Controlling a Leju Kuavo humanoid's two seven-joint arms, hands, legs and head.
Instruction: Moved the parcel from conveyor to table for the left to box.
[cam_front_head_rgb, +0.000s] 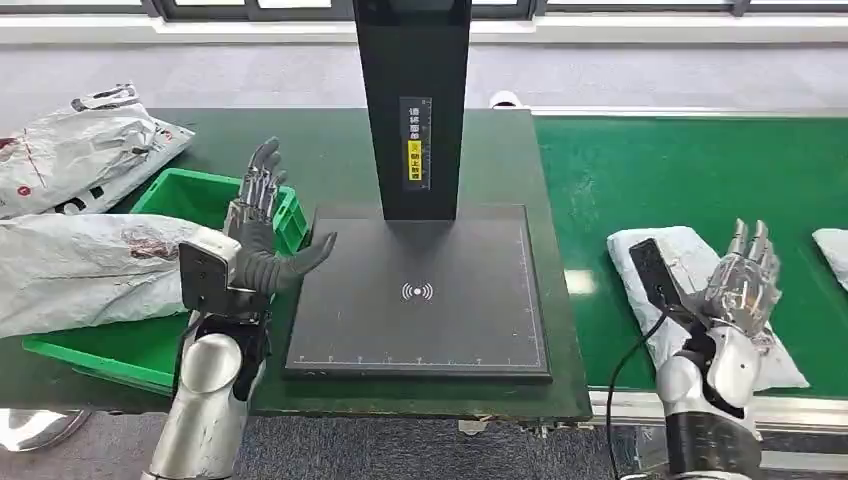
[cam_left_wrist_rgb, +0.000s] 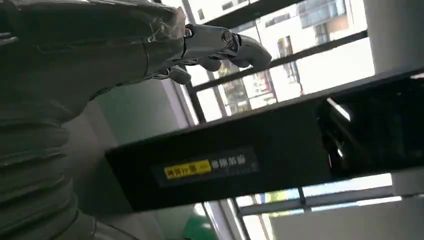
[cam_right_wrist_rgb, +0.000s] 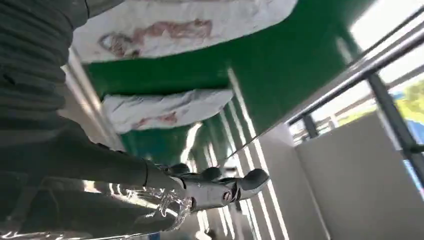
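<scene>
The parcel (cam_front_head_rgb: 690, 290), a white poly mailer, lies flat on the green conveyor (cam_front_head_rgb: 690, 170), just right of the dark surface (cam_front_head_rgb: 330, 150) that carries the black scan pad (cam_front_head_rgb: 420, 290) and its upright post (cam_front_head_rgb: 415, 100). The right robot hand (cam_front_head_rgb: 745, 285) is directly over the parcel's near end, palm down and fingers spread; from the head view I cannot tell whether the fingers touch the wrapper or hover just above it, and nothing is gripped. In the right wrist view the right robot hand (cam_right_wrist_rgb: 210, 187) has its fingers extended and apart, with two white mailers on the belt beyond them. The parcel's long axis runs roughly away from the robot, tilted slightly so the far end leans toward the scan pad. A second mailer (cam_front_head_rgb: 832, 255) sits at the right edge of the belt. The left robot hand (cam_front_head_rgb: 265, 225) is raised beside the green bin (cam_front_head_rgb: 150, 350), fingers wide and thumb out toward the pad, holding nothing. The right arm is clearly nearer; judging from this, the grasp is not yet made, and the carry goes leftward across the belt edge onto the pad.
</scene>
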